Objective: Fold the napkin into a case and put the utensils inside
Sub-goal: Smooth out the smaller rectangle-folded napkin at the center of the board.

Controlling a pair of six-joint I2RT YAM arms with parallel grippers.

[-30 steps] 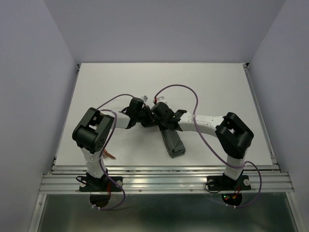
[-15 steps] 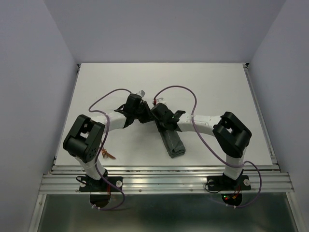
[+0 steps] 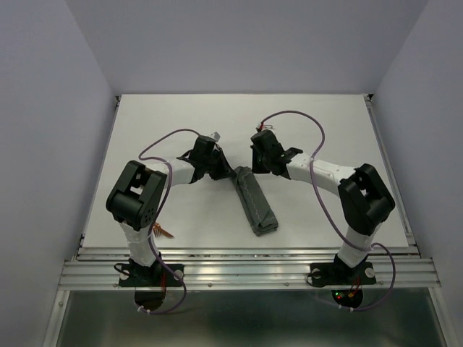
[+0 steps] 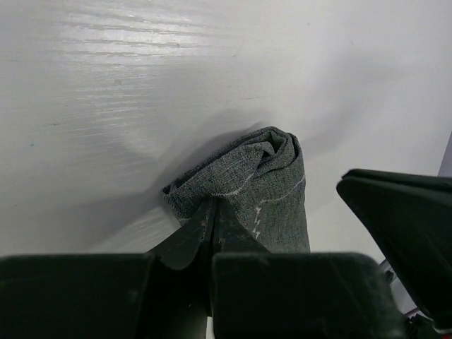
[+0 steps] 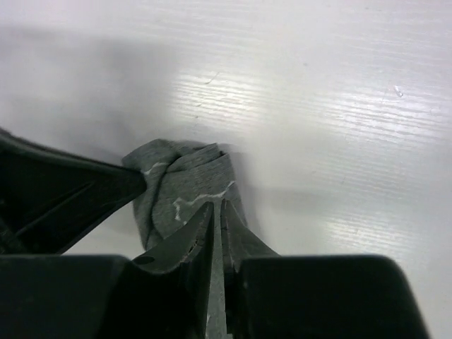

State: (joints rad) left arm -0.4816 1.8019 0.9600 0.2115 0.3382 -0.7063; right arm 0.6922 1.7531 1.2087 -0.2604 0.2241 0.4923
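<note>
The napkin [image 3: 255, 202] lies folded into a narrow grey-green case, running from the table's middle toward the front edge. Its far end is bunched up in the left wrist view [image 4: 272, 176] and the right wrist view [image 5: 187, 180]. My left gripper [image 3: 226, 172] is shut, its tips [image 4: 214, 206] pinching the hem at that far end. My right gripper [image 3: 259, 165] is shut and holds nothing, its tips [image 5: 217, 206] just above the same end, to its right. The copper-brown utensils [image 3: 162, 232] lie at the front left, mostly hidden by the left arm.
White table [image 3: 325, 130] with a metal rail along its front edge [image 3: 246, 253]. Grey walls stand on three sides. Purple cables [image 3: 293, 116] loop above both arms. The two grippers stand close together over the case's far end.
My right arm has pulled back and to the right, uncovering the far end of the folded napkin. My left gripper has stayed at that end, shifted slightly back.
</note>
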